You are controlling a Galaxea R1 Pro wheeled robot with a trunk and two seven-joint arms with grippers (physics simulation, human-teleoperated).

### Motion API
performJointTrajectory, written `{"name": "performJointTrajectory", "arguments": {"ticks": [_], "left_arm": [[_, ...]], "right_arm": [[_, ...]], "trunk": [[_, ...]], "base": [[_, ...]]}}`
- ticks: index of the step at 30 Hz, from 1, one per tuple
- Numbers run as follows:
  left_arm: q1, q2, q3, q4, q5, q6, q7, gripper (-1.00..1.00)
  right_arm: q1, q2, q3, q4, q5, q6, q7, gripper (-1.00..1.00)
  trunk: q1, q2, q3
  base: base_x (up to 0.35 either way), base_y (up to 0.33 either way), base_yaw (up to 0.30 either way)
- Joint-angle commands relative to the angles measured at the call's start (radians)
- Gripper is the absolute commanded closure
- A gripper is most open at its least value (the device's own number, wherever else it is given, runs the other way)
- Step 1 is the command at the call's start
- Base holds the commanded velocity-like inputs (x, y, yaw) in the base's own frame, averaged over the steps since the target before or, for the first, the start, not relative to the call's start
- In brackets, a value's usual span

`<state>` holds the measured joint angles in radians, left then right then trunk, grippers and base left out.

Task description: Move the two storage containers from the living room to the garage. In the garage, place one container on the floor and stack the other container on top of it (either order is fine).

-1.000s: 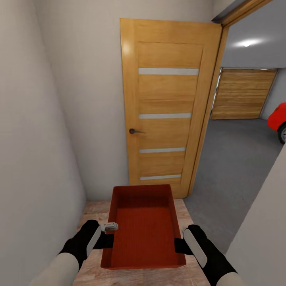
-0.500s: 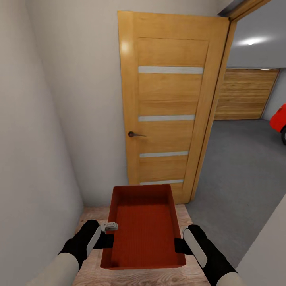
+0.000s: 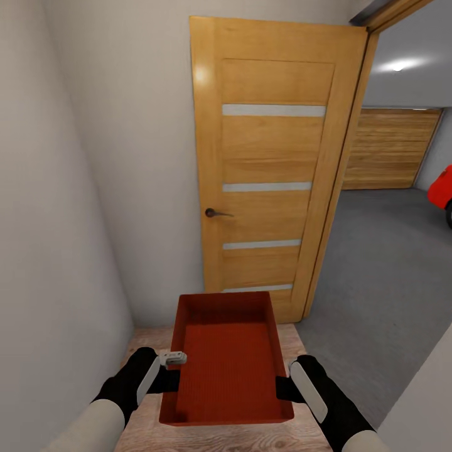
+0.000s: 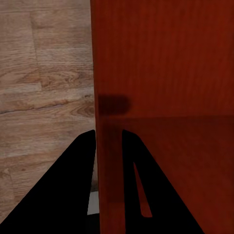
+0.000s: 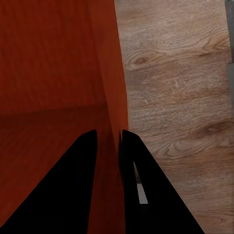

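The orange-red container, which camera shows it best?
The head view: the whole container shows, held between the left gripper and right gripper. Each wrist view shows just one side wall pinched between its fingers, close up.

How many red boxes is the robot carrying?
1. The red box is held out in front, between the left pincer and the right pincer, over the wood floor.

Head view: high vantage, facing forward and down over both arms; takes in wooden door point(image 3: 270, 169), garage floor point(image 3: 383, 263) through doorway at right, container point(image 3: 226, 358) close below.
Left wrist view: very near, looks along left gripper point(image 4: 108, 146) straddling container wall point(image 4: 109, 161); plank floor point(image 4: 46, 83) beyond.
Right wrist view: same closeness, along right gripper point(image 5: 108, 146) on opposite wall point(image 5: 111, 97).
Shared across all three: container, plank floor.
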<state>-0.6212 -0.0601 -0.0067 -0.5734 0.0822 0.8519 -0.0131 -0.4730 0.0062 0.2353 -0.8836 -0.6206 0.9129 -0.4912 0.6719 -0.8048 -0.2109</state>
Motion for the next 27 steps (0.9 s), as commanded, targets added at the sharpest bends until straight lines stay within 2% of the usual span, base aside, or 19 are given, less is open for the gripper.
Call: {"name": "performJointTrajectory", "arguments": {"ticks": [1, 6, 21, 27], "left_arm": [[0.000, 0.000, 0.002, -0.002, 0.017, 0.004, 0.004, 1.00], [-0.001, 0.000, 0.002, -0.002, 0.015, 0.004, 0.004, 1.00], [0.000, 0.000, 0.002, -0.002, 0.016, 0.004, 0.004, 1.00], [0.000, 0.000, 0.001, -0.002, 0.015, 0.004, 0.004, 1.00]], "right_arm": [[-0.001, 0.000, -0.001, -0.001, -0.025, -0.005, -0.007, 1.00], [-0.001, 0.000, -0.001, -0.001, -0.025, -0.005, -0.007, 1.00], [-0.001, 0.000, -0.001, -0.001, -0.025, -0.005, -0.007, 1.00], [-0.001, 0.000, -0.001, -0.001, -0.025, -0.005, -0.007, 1.00]], "trunk": [[0.000, -0.001, -0.001], [0.000, -0.001, -0.001], [0.000, -0.001, -0.001], [0.000, -0.001, -0.001]], "base": [[0.087, 0.259, 0.000], [0.034, 0.143, 0.000], [0.002, 0.011, 0.000], [0.000, 0.205, 0.000]]}}
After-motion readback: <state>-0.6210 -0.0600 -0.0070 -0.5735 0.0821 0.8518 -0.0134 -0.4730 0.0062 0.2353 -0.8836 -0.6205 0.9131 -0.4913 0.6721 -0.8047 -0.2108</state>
